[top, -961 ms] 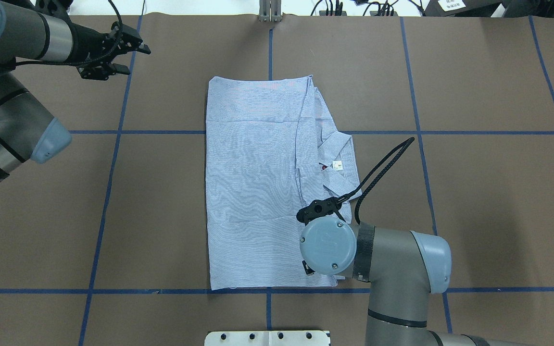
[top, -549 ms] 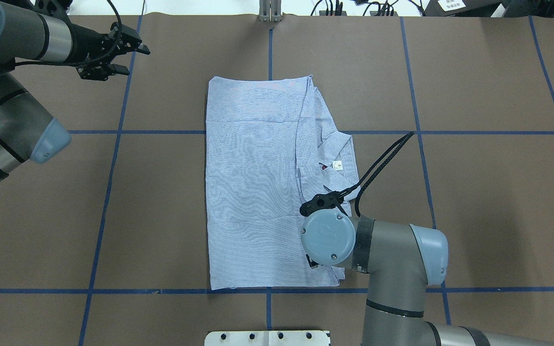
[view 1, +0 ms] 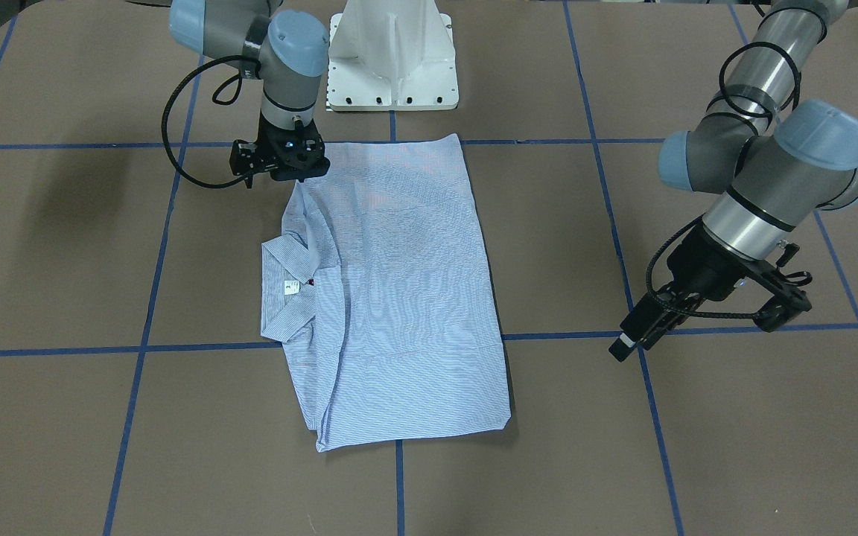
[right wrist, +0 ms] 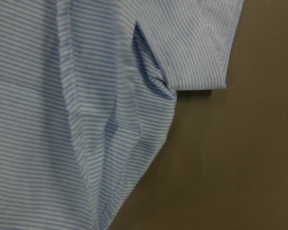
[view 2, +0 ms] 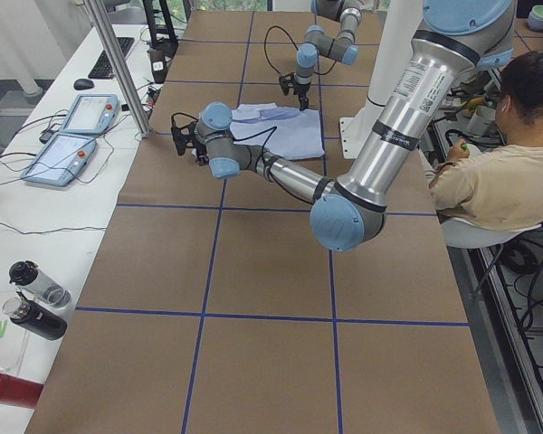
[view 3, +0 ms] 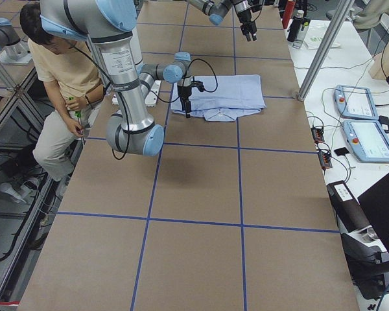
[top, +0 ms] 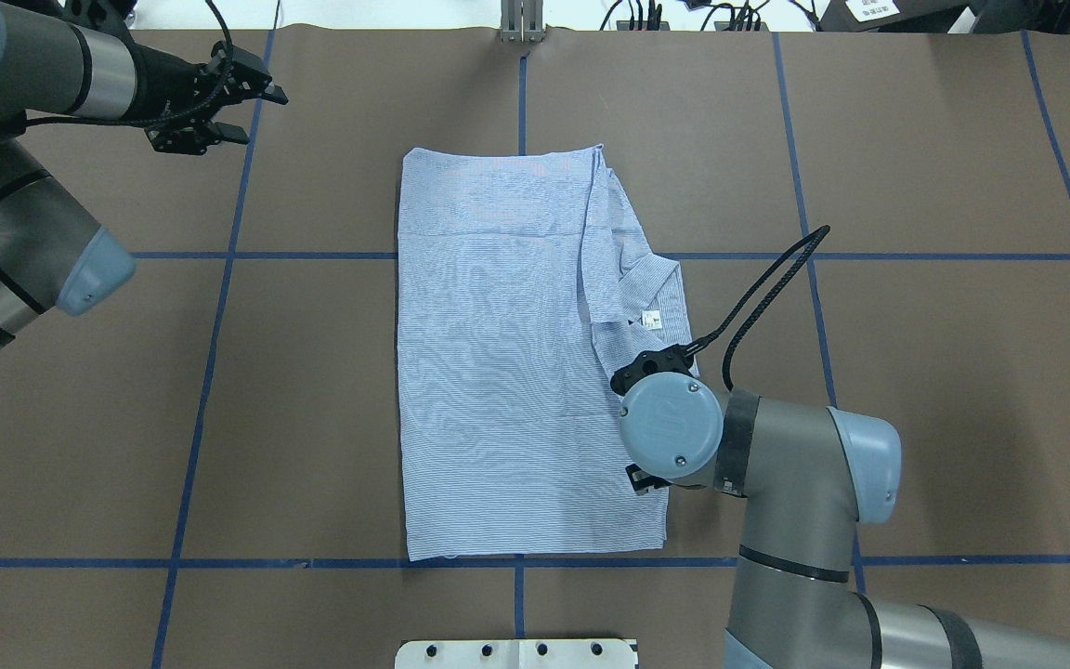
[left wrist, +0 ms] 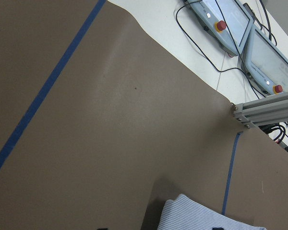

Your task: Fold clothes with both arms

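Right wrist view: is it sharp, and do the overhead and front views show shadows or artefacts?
Right wrist view: the shirt fills most of the frame, soft and slightly out of focus, stripes readable. Overhead view: wavy moiré bands cross its fine stripes. Front-facing view: a soft dark shadow lies on the table at the left.

The shirt (top: pixel 498 372) is thin, matt woven cloth, softly creased. The counter (top: pixel 944 400) has a matt brown paper-like cover with smooth blue tape lines (top: pixel 962 255). Both arms (top: pixel 781 455) are satin grey metal with smooth plastic caps (top: pixel 672 427).
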